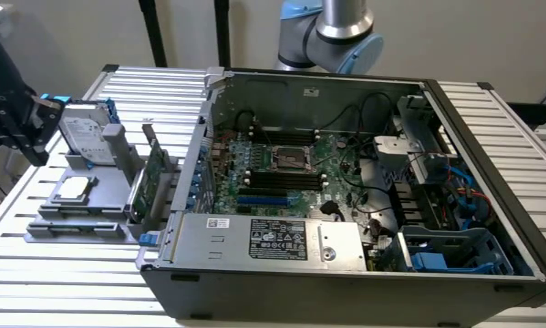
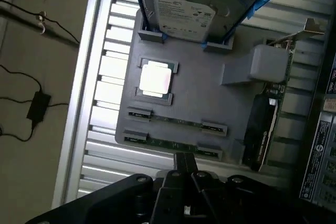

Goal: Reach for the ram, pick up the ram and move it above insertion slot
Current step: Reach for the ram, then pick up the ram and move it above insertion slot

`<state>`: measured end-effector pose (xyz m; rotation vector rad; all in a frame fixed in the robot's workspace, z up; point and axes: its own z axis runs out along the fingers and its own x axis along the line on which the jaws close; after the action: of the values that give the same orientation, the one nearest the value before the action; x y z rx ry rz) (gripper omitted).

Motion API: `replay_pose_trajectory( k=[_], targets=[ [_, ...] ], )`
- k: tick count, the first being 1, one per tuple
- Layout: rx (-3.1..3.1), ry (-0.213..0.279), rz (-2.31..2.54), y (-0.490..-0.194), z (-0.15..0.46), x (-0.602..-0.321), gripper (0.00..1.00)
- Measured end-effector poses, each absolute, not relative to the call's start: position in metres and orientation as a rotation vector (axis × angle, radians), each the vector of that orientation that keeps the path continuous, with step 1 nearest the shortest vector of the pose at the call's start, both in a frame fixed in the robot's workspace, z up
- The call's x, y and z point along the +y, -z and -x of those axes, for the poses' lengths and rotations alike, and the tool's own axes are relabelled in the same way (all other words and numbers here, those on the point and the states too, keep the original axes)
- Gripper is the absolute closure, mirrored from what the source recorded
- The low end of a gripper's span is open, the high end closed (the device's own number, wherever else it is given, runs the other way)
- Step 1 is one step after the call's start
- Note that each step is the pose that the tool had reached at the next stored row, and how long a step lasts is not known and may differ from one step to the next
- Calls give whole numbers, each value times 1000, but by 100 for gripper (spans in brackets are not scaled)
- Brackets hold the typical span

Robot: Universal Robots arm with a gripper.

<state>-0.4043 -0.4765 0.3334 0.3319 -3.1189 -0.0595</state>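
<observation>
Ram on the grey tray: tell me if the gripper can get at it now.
Probably yes: the ram stands edge-up on the tray with nothing over it, and the gripper is close by, though shut.

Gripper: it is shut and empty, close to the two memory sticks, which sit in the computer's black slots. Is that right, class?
No. The memory sticks sit on edge in the grey holder beside the computer, not in its black slots; the wrist view shows this. The gripper is shut and empty, close to them.
</observation>
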Motion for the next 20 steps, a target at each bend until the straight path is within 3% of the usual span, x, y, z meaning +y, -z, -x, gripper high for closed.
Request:
replay_pose_trajectory(
  k=[20],
  targets=[
    [-3002,57,-889,-333,404,-477,89]
  ],
)
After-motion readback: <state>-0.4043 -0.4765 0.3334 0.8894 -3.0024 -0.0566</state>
